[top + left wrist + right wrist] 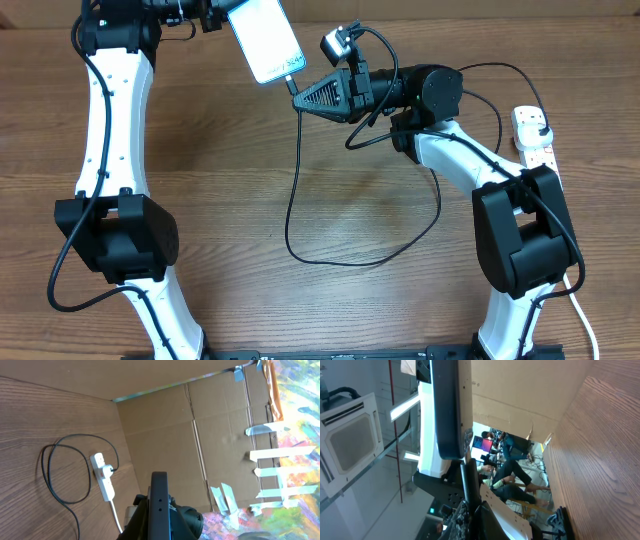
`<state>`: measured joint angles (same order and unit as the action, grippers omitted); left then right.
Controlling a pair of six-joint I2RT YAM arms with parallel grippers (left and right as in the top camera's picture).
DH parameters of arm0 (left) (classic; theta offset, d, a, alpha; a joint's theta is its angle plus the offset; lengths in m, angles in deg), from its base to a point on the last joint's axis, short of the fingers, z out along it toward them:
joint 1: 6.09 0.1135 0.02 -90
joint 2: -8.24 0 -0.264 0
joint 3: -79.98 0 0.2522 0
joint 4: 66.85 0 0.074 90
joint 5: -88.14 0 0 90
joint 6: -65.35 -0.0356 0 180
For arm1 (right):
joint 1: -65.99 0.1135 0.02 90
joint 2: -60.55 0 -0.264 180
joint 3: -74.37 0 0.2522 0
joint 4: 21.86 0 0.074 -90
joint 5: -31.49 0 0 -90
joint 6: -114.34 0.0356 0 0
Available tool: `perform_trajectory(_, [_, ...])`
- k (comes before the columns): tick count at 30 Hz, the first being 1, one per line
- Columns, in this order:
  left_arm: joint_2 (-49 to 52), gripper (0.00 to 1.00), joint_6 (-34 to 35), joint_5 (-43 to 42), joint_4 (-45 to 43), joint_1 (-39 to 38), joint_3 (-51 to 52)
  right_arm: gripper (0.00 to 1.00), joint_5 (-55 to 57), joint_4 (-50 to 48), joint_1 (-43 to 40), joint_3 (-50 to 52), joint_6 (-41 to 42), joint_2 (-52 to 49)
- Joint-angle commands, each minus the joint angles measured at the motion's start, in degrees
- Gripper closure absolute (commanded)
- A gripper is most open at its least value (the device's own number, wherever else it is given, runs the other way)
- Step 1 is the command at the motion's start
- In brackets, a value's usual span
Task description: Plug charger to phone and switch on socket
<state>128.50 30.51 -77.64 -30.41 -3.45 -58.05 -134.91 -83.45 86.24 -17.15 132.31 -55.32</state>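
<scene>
My left gripper (222,14) is shut on the phone (265,38) and holds it off the table at the top of the overhead view, light screen up. In the left wrist view only the phone's dark edge (160,505) shows between the fingers. My right gripper (303,98) is shut on the charger's (296,190) thin black cable just below the phone. The connector tip (291,78) meets the phone's lower end; I cannot tell how deep it sits. From there the charger loops over the table to the white socket (533,135) at the right edge, where its plug head (114,469) is in an outlet.
The wooden table (220,200) carries the slack cable loop (340,262) in its middle. Cardboard walls (165,425) stand behind the table. The socket's white cord (580,310) runs off at the front right, beside the right arm's base (520,240).
</scene>
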Motion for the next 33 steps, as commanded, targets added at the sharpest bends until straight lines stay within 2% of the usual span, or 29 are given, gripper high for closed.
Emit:
perform_trajectory(1, [0.28,0.96,-1.53,-1.81,-0.15,-1.16,-0.83,0.96,2.01,-0.24,-0.13,-0.74,-0.46,0.46])
perform_trajectory(33, [0.28,0.96,-2.86,0.00,0.85,-0.94,-0.83,0.96,1.97,-0.26,-0.13,-0.74,-0.46,0.46])
